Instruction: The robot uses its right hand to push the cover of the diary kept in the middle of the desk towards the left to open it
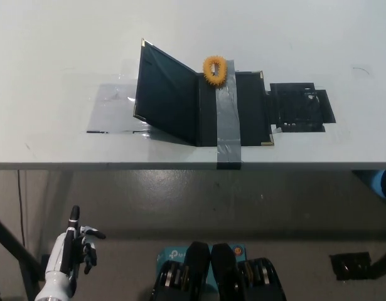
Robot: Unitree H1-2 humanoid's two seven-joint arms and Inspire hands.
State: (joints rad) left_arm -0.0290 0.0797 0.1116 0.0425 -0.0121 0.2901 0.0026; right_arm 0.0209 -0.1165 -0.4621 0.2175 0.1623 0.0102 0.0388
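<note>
White left hand (72,251) sits low at the near left, below the desk edge, empty, fingers spread apart with one pointing up. Nothing of the right hand shows; only a blue shape (384,185) cut off by the right border, too little to identify. Up on the white desk (48,75), the dark diary (202,100) lies mid-desk, its cover (166,94) standing tilted up on the left side, not flat. Grey tape (226,122) runs across the diary and over the desk's near edge. An orange spiky ring (215,69) sits at the tape's far end. Just right, black tape patches (300,108). A clear glossy patch (111,110) lies left of the cover.
</note>
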